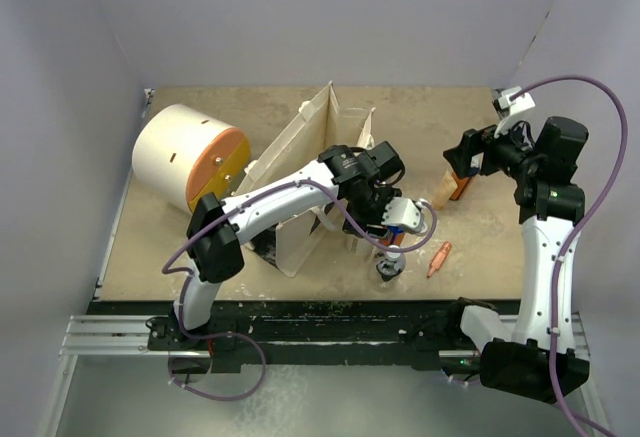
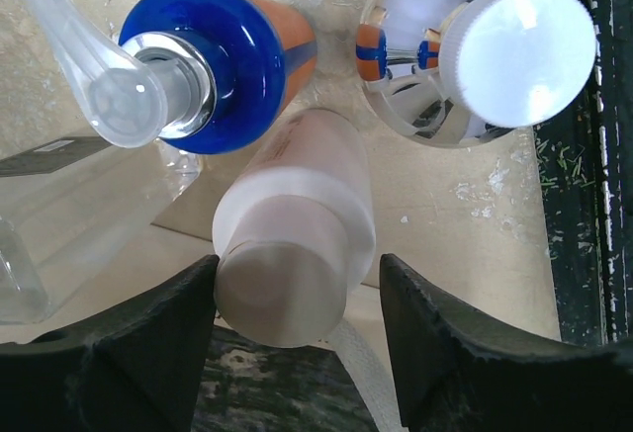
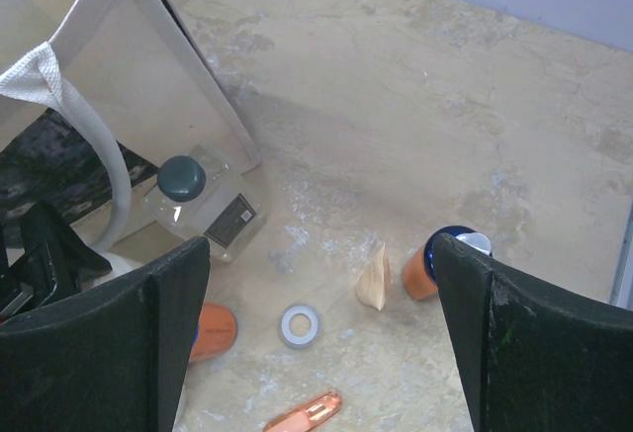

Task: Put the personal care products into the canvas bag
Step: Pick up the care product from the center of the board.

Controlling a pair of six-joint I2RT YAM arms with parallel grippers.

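1. The left gripper straddles the frosted beige bottle, which stands upright with its cap up and its long axis toward the lens. The jaws sit at its 9 and 3 o'clock, and I cannot tell whether they are squeezing it.
2. In the top view the canvas bag lies at 10 o'clock from the bottle (the left arm is far nearer).
3. The right gripper hangs spread and empty. Its view shows the dark-capped clear bottle at the bag's foot.

Cream canvas bag stands upright mid-table, mouth open. Near its front corner cluster a frosted pale bottle, an orange pump bottle with a blue collar, and a mirror-silver, white-capped bottle. A beige tapered bottle and second orange bottle sit together farther right.
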